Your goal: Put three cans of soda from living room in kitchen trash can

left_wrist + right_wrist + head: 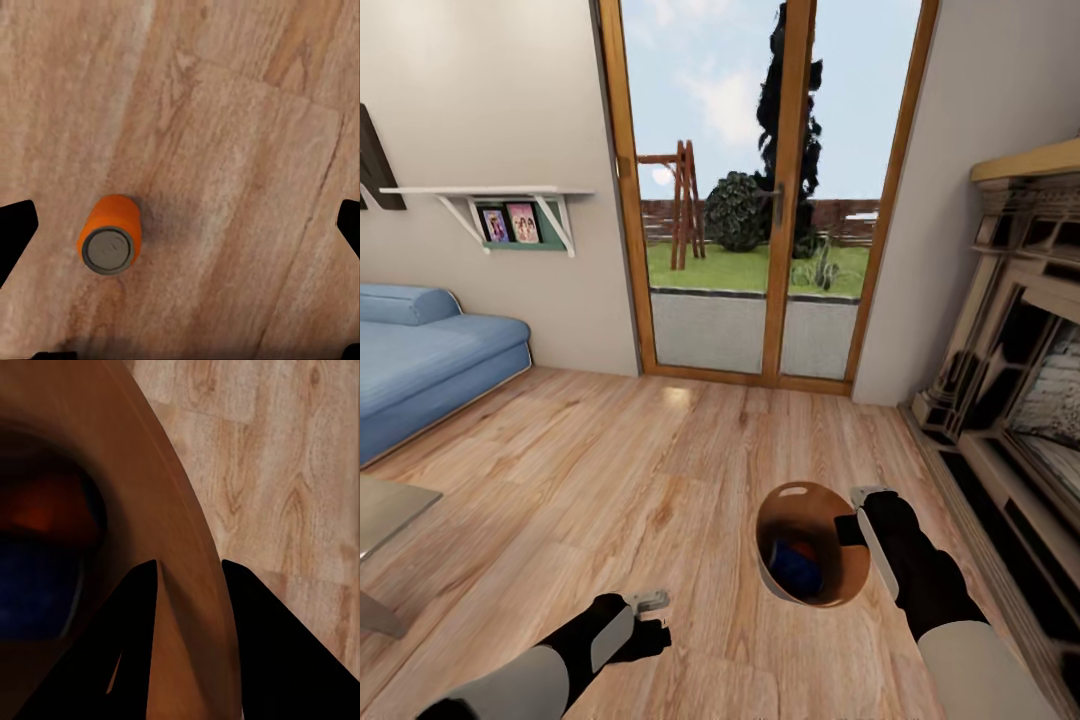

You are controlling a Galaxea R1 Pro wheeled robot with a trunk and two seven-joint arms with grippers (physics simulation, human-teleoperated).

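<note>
While the right gripper [857, 527] pinches the trash can [780, 575] by its rim above the living-room floor [610, 470], with the blue can [797, 568] and a reddish one inside, the orange can [109, 235] stands upright on the planks, axis vertical, silvery top up. Left gripper [652, 612] hovers over it, fingers wide. Collection seems two-thirds done; next, descend, centre, close.

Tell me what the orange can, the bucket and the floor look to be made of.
Orange can: likely painted metal, with a dull silvery-grey rimmed top.
Bucket: probably plastic or glazed; its smooth brown inside catches a highlight near the rim.
Floor: wood planks, warm orange-brown, with visible grain, knots and a faint sheen.
</note>
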